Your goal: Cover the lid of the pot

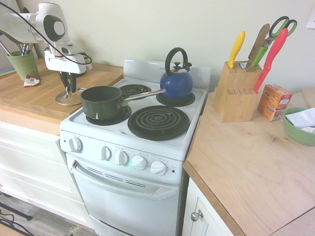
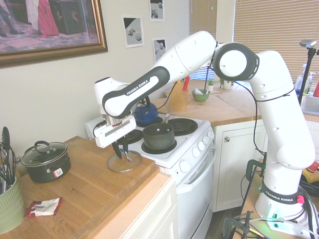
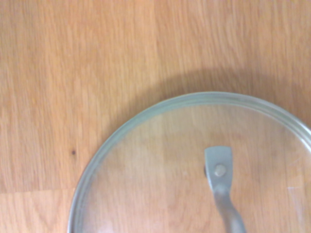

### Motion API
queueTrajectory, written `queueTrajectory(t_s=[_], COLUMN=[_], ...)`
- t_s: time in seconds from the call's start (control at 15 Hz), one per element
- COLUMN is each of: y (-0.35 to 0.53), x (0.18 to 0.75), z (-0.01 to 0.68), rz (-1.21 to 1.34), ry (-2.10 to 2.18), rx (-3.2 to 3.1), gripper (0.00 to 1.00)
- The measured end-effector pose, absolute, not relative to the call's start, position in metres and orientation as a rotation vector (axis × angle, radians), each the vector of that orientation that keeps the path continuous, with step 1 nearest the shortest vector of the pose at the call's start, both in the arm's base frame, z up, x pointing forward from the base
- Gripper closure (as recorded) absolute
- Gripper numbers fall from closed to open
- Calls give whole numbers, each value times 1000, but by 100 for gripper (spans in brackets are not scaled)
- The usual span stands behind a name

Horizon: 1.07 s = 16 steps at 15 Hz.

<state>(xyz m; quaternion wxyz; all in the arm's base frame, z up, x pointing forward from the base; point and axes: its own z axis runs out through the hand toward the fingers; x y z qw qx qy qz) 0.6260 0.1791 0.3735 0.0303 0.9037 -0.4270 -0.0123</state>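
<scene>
The clear glass lid point(image 1: 69, 97) with its silver rim lies flat on the wooden counter point(image 1: 34, 93), left of the stove. My gripper point(image 1: 68, 87) points straight down onto the lid's small top handle, low over the glass. From the other side the lid point(image 2: 123, 162) sits under the gripper point(image 2: 120, 152) at the counter's edge. Close up, the wrist view shows the lid point(image 3: 194, 170) and its metal handle on the wood. The dark pot point(image 1: 102, 102) stands uncovered on the stove's front left burner, its long silver handle toward the kettle. The same pot point(image 2: 159, 136) shows beyond the lid.
A blue kettle point(image 1: 176, 81) occupies the back right burner. A small two-handled lidded pot point(image 2: 46, 160) and a green utensil cup point(image 2: 9, 206) stand further along the wooden counter. On the right counter are a knife block point(image 1: 237, 91), an orange box point(image 1: 273, 101) and a green bowl point(image 1: 299, 125).
</scene>
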Motion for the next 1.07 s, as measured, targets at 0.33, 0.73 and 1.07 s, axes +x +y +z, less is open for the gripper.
queueTrajectory(t_s=[0.33,0.73,1.07], y=[178,177,128], x=[626,621,604], z=[374,417,507], rz=[-41,-23,49], ry=[-1317,-1371,-1466], rx=[2788,2839,2847], gripper=[100,100,100])
